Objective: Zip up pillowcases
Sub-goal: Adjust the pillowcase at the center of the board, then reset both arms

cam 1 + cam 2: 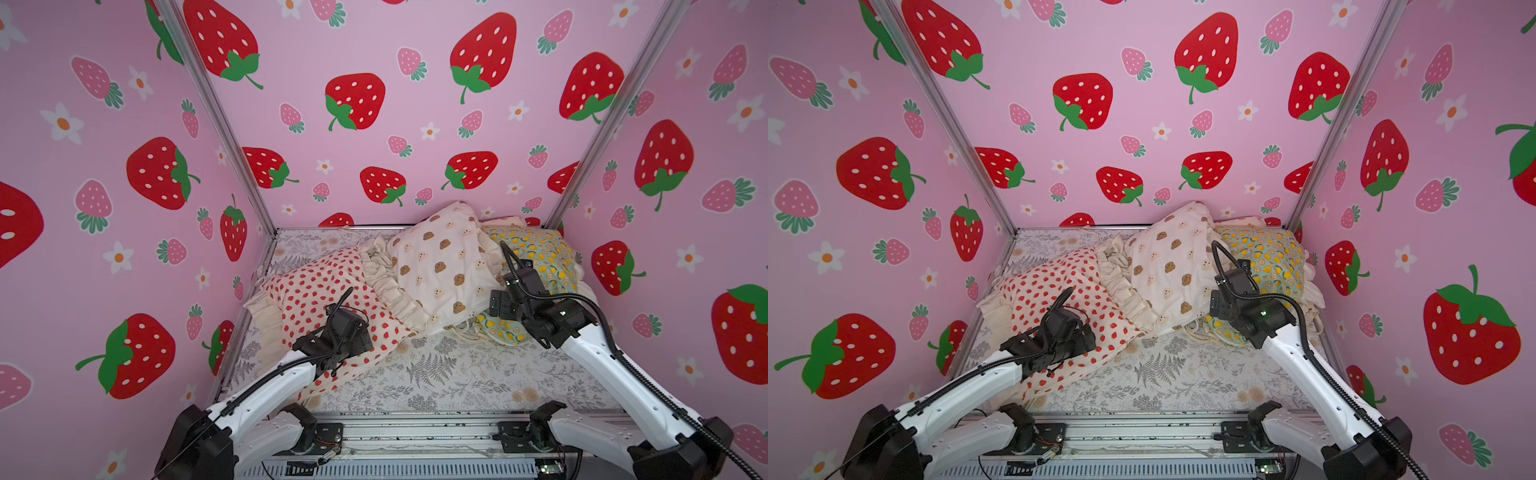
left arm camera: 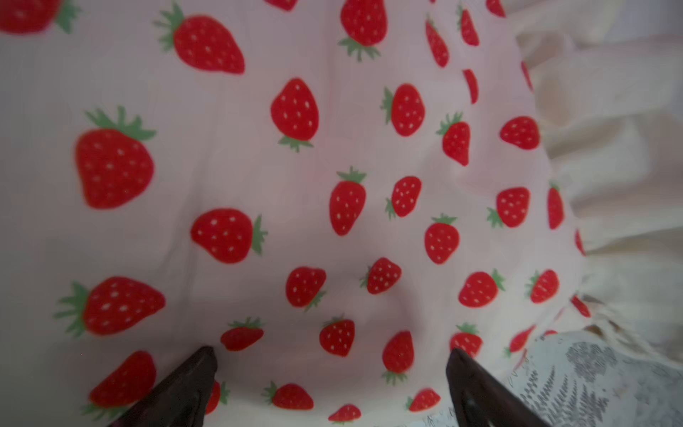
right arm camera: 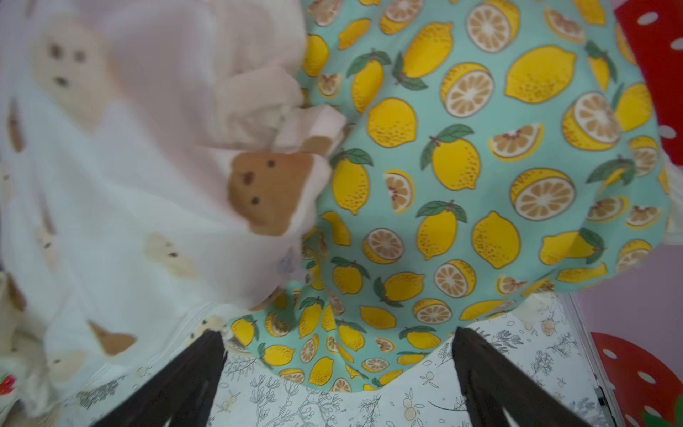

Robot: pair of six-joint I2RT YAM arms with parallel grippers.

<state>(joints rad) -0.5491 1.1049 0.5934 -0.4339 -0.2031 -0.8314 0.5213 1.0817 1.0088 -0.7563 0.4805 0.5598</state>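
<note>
Left tool (image 2: 330,353), jaws spread wide, hovers over the strawberry pillowcase (image 1: 307,286) by the table's (image 1: 457,374) left edge. Right tool (image 3: 337,332), likewise spread and empty, faces the lemon pillowcase (image 1: 548,253) in the far right corner.

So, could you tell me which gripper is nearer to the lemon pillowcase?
The right. The right gripper hangs open at the edge of the lemon pillowcase; the left gripper is over the strawberry pillowcase, farther off.

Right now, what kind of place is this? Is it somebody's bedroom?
Probably a robot practice booth, not a bedroom: strawberry-print walls on metal posts, a left arm and right arm mounted on a rail, pillowcases piled on a fern-print sheet.
</note>
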